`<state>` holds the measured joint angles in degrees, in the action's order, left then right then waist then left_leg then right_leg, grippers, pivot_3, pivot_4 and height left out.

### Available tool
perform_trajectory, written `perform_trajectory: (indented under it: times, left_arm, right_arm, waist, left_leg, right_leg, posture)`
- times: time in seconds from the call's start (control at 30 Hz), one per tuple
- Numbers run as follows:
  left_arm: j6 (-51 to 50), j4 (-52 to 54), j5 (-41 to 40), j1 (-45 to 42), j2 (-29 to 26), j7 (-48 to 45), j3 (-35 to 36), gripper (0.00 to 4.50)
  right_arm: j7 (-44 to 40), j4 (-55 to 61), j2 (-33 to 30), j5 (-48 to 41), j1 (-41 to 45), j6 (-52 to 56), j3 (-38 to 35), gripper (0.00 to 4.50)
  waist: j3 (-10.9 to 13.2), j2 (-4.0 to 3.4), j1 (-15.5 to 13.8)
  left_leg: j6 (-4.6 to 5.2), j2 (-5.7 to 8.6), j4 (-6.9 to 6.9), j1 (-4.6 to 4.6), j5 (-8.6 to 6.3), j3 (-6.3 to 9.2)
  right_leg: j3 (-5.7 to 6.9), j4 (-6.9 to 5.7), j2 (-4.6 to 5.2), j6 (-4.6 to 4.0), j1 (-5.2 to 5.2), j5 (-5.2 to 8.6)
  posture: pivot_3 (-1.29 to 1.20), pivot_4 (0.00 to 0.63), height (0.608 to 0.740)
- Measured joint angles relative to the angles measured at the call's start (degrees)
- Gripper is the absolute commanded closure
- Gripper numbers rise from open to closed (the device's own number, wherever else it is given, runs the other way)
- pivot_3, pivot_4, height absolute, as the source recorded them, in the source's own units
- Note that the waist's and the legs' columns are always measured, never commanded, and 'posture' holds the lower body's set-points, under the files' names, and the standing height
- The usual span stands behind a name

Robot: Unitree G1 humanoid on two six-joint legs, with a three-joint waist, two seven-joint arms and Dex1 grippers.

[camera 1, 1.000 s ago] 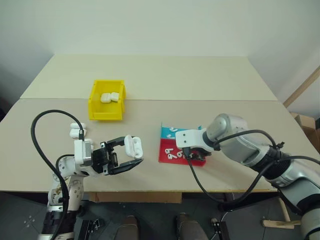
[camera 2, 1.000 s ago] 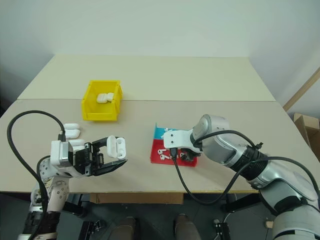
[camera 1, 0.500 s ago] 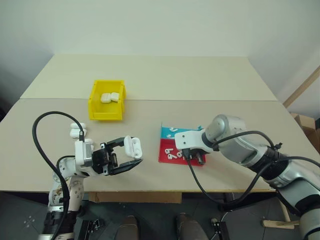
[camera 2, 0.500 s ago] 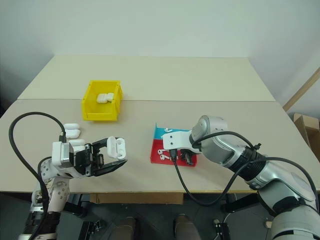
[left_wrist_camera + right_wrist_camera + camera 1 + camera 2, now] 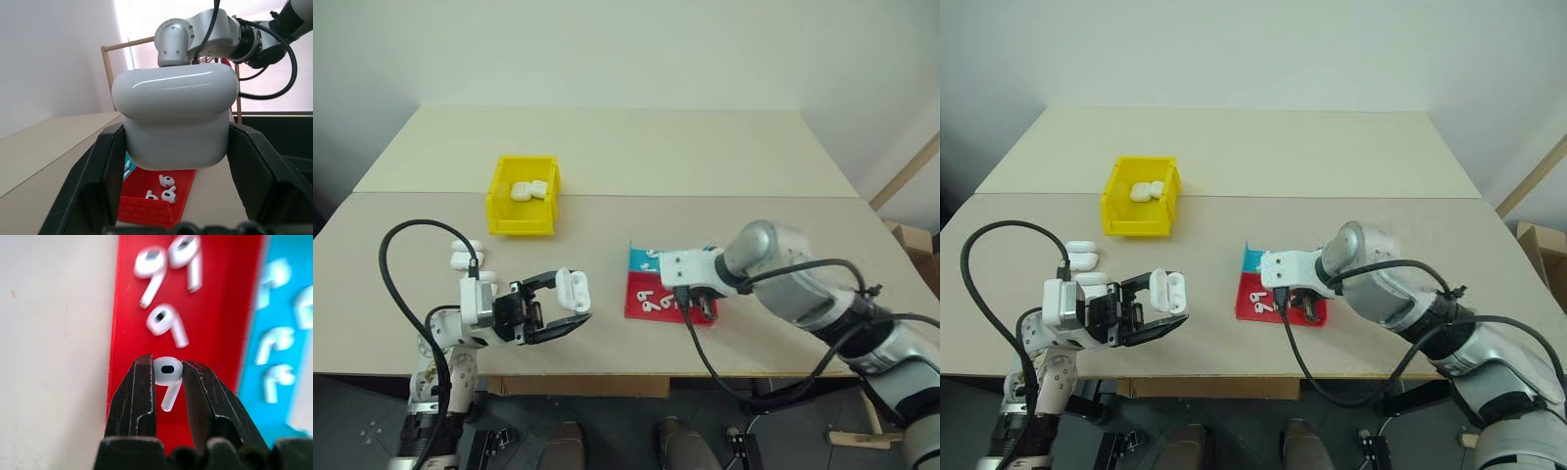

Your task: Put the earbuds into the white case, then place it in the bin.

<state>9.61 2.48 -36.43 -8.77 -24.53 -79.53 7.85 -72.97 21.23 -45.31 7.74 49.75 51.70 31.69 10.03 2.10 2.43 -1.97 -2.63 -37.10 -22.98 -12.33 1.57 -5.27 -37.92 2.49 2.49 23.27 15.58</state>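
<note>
Above the red tray [image 5: 128,308], the right end effector [image 5: 167,377] has lifted, pinching an earbud [image 5: 167,374].

From overhead we looked down on the table [image 5: 705,157]; both close wrist views shared the red tray [image 5: 132,308].

A pale beige desk [image 5: 724,211] carries a shallow red tray [image 5: 638,299] near its front edge, with a shallow blue tray [image 5: 639,259] touching the red one's far side.
</note>
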Motion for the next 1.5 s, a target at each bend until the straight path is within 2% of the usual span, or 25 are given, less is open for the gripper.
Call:
perform_trajectory:
  times: [0.07, 0.13, 0.23, 0.4, 0.57, 0.73, 1.1, 1.5]
  left_arm:
    - [-0.28, 0.13, -0.67, -0.08, 0.37, 0.07, -0.38, 1.7]
    - [-1.06, 0.43, -1.27, -0.45, 0.98, 0.15, -1.13, 1.7]
    - [-2.27, 1.0, -1.82, -2.07, 1.71, 0.78, -2.38, 1.7]
    - [-5.02, 4.32, -1.92, -4.95, 2.11, 3.78, -4.4, 1.7]
    - [-7.63, 6.27, -1.79, -6.7, 2.11, 5.13, -7.01, 1.7]
    - [-9.53, 7.77, -1.58, -7.79, 1.78, 6.5, -7.85, 1.7]
    - [-12.24, 11.02, -2.11, -9.58, 1.29, 8.24, -7.91, 1.7]
    - [-12.59, 12.67, -2.11, -9.53, 1.02, 9.06, -7.91, 1.7]
  right_arm:
    - [2.07, 3.47, 1.15, -2.8, -2.42, 1.38, -7.99, 3.72]
    - [4.95, 8.15, 5.04, -8.42, -6.13, 3.09, -19.9, 3.72]
    - [8.28, 13.4, 9.84, -14.44, -10.42, 1.5, -31.27, 3.72]
    - [13.85, 19.47, 16.96, -22.88, -16.79, -4.26, -39.06, 3.72]
    - [18.62, 20.2, 22.89, -31.21, -17.46, -8.73, -41.35, 3.72]
    - [18.38, 19.27, 23.29, -36.16, -19.14, -14.52, -40.3, 3.72]
    - [15.69, 13.85, 22.27, -38.9, -20.72, -26.14, -35.05, 3.72]
    - [15.52, 10.02, 22.11, -40.03, -20.73, -33.41, -31.31, 3.72]
  waist:
    - [0.0, 0.01, -0.02]
    - [0.0, 0.01, -0.07]
    - [-0.01, 0.03, -0.29]
    - [0.0, 0.02, 0.01]
    - [-0.01, 0.01, 0.29]
    - [0.0, 0.01, 0.13]
    - [0.0, 0.01, 0.16]
    - [0.0, 0.01, 0.13]
  left_leg:
    - [0.0, 0.0, 0.0, 0.03, 0.0, 0.02]
    - [0.0, 0.01, 0.0, 0.03, 0.0, 0.04]
    - [0.0, 0.01, -0.01, 0.01, 0.0, 0.1]
    - [0.0, 0.01, 0.0, 0.03, 0.0, 0.07]
    - [0.0, 0.0, 0.01, 0.1, 0.0, 0.07]
    - [0.0, 0.01, 0.01, 0.04, 0.0, 0.06]
    - [0.0, 0.0, 0.02, 0.06, 0.0, 0.06]
    - [0.0, 0.01, 0.02, 0.07, 0.0, 0.06]
  right_leg:
    - [0.03, 0.02, 0.0, 0.0, -0.06, 0.0]
    - [0.04, 0.03, 0.0, 0.01, -0.09, 0.0]
    - [0.1, 0.06, 0.0, 0.02, -0.15, 0.0]
    - [0.05, 0.04, -0.01, 0.04, -0.13, -0.01]
    - [0.02, -0.03, -0.04, 0.03, -0.14, -0.01]
    - [0.03, 0.06, -0.02, 0.03, -0.13, -0.01]
    - [0.02, 0.05, -0.03, 0.04, -0.13, -0.01]
    - [0.02, 0.05, -0.03, 0.04, -0.14, 0.0]
  posture:
    - [0.0, 0.15, 0.74]
    - [0.0, 0.15, 0.74]
    - [0.0, 0.15, 0.74]
    - [0.0, 0.15, 0.74]
    - [0.0, 0.15, 0.74]
    - [0.0, 0.15, 0.74]
    - [0.0, 0.15, 0.74]
    - [0.0, 0.15, 0.74]
